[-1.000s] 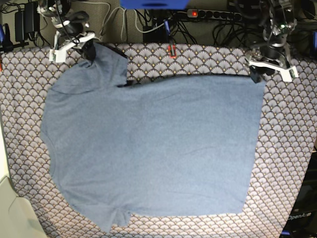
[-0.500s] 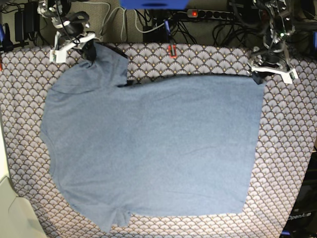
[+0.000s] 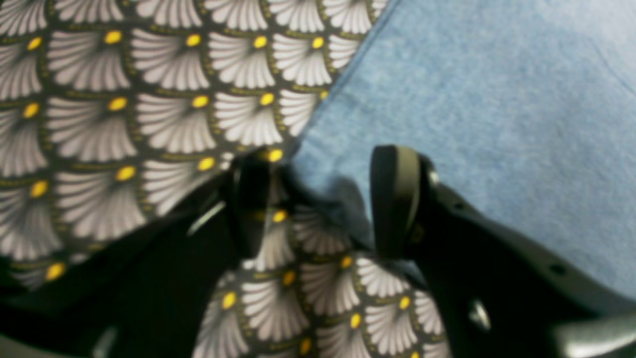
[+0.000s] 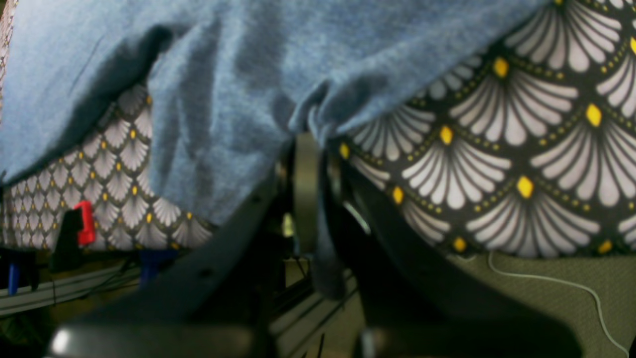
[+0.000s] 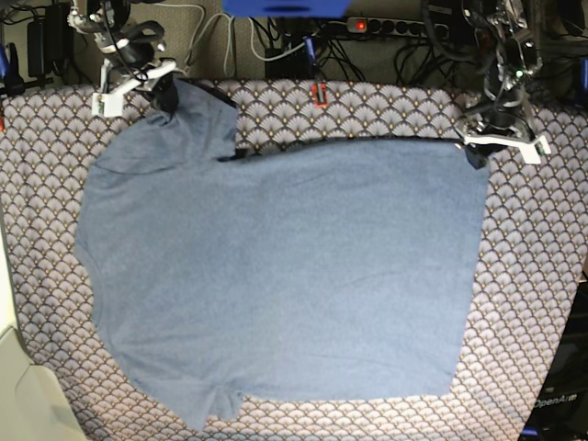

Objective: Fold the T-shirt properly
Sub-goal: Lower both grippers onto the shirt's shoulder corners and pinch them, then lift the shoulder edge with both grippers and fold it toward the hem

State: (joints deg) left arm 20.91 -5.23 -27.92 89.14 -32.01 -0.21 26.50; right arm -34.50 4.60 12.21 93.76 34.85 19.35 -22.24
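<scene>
The slate-blue T-shirt point(image 5: 285, 266) lies spread flat, plain side up, on the scallop-patterned tablecloth point(image 5: 533, 276). My right gripper point(image 5: 168, 96) is at the far left, shut on the edge of the sleeve. In the right wrist view the cloth point(image 4: 223, 74) bunches where the gripper point(image 4: 310, 144) pinches it. My left gripper point(image 5: 476, 152) sits at the shirt's far right corner. The left wrist view shows this gripper point(image 3: 318, 204) open, its jaws apart on either side of a small dark fold at the corner of the shirt point(image 3: 472, 99), with tablecloth showing between them.
Cables and a power strip point(image 5: 386, 28) run behind the table's far edge. A red clamp point(image 5: 317, 94) holds the tablecloth at the far middle. A pale object point(image 5: 18, 386) sits at the near left corner.
My left arm's wrist has shifted slightly over the shirt's far right corner. The shirt and the right arm have not moved.
</scene>
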